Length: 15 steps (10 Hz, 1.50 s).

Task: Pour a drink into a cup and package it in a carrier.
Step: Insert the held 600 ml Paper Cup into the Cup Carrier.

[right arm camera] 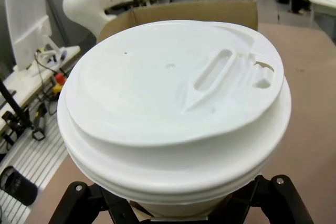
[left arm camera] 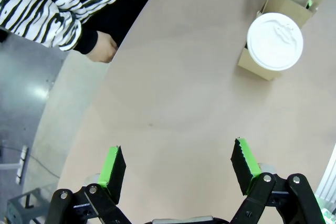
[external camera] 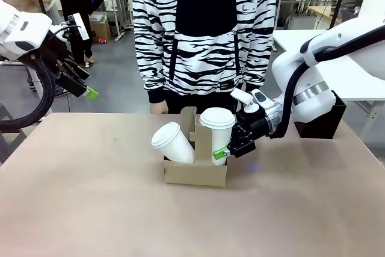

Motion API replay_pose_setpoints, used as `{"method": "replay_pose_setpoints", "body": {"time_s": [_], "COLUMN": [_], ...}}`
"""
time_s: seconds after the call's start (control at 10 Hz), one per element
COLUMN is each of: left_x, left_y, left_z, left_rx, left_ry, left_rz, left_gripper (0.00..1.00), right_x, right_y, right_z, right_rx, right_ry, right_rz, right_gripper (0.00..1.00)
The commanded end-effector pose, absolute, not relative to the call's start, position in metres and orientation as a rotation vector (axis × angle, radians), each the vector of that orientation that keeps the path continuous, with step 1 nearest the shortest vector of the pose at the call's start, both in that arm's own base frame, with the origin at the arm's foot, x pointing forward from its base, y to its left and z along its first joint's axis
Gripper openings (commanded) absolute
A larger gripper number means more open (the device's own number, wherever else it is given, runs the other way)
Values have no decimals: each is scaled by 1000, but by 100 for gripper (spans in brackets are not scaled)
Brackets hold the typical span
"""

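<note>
Tan table [external camera: 90, 209]. My left arm is raised at far left, left gripper [left arm camera: 177, 153] spread wide. Mid-table, carrier [external camera: 195, 174]: tilted cup [external camera: 174, 144] in left slot, upright cup [external camera: 216, 126] in right slot, clamped by my right gripper [external camera: 224, 150], wrist angled down-left.

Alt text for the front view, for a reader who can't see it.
The right gripper grips an upright cup, white and lidded, in the right pocket of a brown cardboard carrier; a second cup, also lidded, leans left in the other pocket. A person in stripes stands behind; the left gripper hangs raised.
</note>
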<state>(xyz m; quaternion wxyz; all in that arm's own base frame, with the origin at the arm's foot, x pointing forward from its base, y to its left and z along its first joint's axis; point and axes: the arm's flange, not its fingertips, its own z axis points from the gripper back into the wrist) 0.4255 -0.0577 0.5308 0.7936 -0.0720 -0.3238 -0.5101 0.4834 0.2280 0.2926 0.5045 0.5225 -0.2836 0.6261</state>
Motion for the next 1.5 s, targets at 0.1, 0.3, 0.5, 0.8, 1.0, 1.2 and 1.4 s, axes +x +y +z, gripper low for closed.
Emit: {"method": "replay_pose_setpoints", "body": {"time_s": [0.1, 0.3, 0.5, 0.8, 1.0, 1.2, 1.4], "left_x": [426, 426, 426, 426, 426, 426, 426], "left_y": [-57, -57, -57, -57, -57, -57, -57], "left_z": [531, 531, 531, 531, 531, 531, 531], "left_rx": [-161, -161, -161, -161, -161, -161, -161], "left_ry": [-698, -698, -698, -698, -698, -698, -698], "left_rz": [-1099, -1099, -1099, -1099, -1099, -1099, -1099], "left_gripper": [100, 100, 100, 100, 100, 100, 100], "right_x": [483, 482, 478, 464, 443, 408, 381], "right_y": [237, 233, 221, 185, 149, 99, 68], "right_z": [296, 299, 304, 308, 318, 347, 367], "right_rx": [1216, 1193, 1155, 1074, 986, 895, 866], "right_ry": [-641, -661, -648, -560, -482, -440, -343], "right_rz": [1542, 1564, 1546, 1500, 1397, 1218, 1048], "right_gripper": [81, 100, 100, 100, 100, 100, 100]}}
